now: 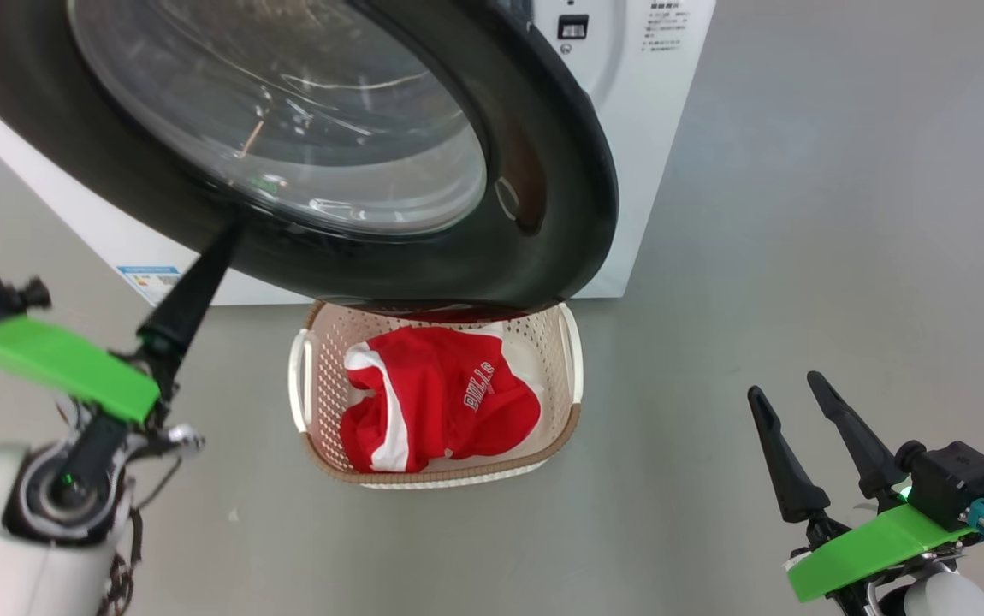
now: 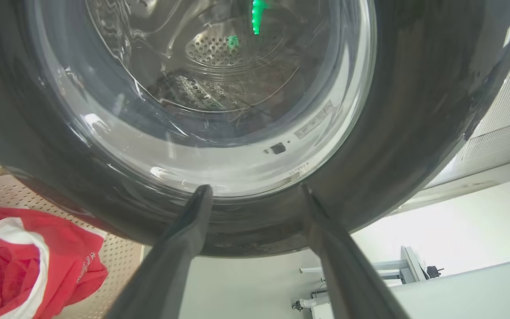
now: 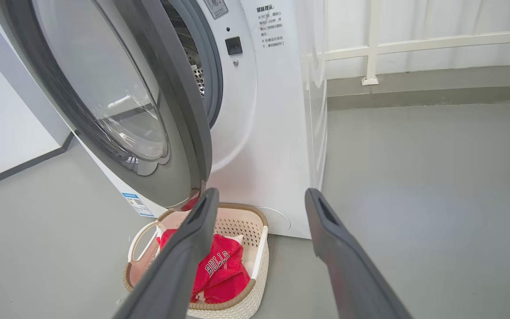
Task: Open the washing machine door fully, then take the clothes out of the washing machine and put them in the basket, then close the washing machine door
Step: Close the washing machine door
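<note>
The washing machine door (image 1: 560,188), black-rimmed with a bulging glass window, hangs partly swung out from the white washing machine (image 1: 637,128), over the basket's far edge. In the right wrist view the door (image 3: 104,102) stands at an angle to the machine front (image 3: 277,133). The red clothes (image 1: 441,393) lie in the cream basket (image 1: 573,359) on the floor below the door. My left gripper (image 2: 255,188) is open, its fingertips at the door's lower black rim (image 2: 414,110); one finger (image 1: 201,282) reaches up to it. My right gripper (image 1: 783,385) is open and empty at the lower right, well away from the door.
Grey floor spreads to the right of the machine. A blue label sticker (image 1: 150,281) sits low on the washer front. A white railing (image 3: 414,44) and a wall stand behind the machine. The steel drum (image 2: 219,48) shows through the glass.
</note>
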Tool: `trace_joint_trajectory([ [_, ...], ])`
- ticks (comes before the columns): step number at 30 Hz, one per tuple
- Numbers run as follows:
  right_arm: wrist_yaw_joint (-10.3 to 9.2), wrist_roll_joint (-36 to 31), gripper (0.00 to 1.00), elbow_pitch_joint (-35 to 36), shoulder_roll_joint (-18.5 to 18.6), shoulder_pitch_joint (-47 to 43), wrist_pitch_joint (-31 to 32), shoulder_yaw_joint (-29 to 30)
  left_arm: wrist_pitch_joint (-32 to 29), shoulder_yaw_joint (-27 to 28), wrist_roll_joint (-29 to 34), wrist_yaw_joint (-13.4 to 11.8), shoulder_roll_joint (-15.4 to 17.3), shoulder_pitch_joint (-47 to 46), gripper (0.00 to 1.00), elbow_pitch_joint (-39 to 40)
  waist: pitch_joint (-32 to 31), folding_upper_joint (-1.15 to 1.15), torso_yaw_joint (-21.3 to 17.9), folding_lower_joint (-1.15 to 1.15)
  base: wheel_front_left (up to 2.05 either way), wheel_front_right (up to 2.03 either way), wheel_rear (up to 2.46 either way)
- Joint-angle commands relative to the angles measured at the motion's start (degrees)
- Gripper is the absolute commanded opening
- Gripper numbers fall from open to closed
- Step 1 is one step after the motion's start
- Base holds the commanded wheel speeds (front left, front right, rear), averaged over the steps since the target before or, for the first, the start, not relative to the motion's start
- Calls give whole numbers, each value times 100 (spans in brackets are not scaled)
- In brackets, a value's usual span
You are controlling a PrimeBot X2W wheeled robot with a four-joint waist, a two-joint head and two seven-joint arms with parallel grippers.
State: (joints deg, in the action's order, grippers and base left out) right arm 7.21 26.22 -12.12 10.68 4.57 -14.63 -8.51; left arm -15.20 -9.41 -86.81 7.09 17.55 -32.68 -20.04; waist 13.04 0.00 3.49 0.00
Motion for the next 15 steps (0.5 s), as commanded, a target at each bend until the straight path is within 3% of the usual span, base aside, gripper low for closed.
trace_joint_trajectory([
  [1,28,-62,100,134,97,-102,-37,-97,101,191,15,40,281,117,100,166,-74,0,61,0,0,0,0],
  [15,28,-49,100,156,189,-431,-37,0,974,107,221,40,453,1531,100,166,-324,0,212,0,0,0,0],
])
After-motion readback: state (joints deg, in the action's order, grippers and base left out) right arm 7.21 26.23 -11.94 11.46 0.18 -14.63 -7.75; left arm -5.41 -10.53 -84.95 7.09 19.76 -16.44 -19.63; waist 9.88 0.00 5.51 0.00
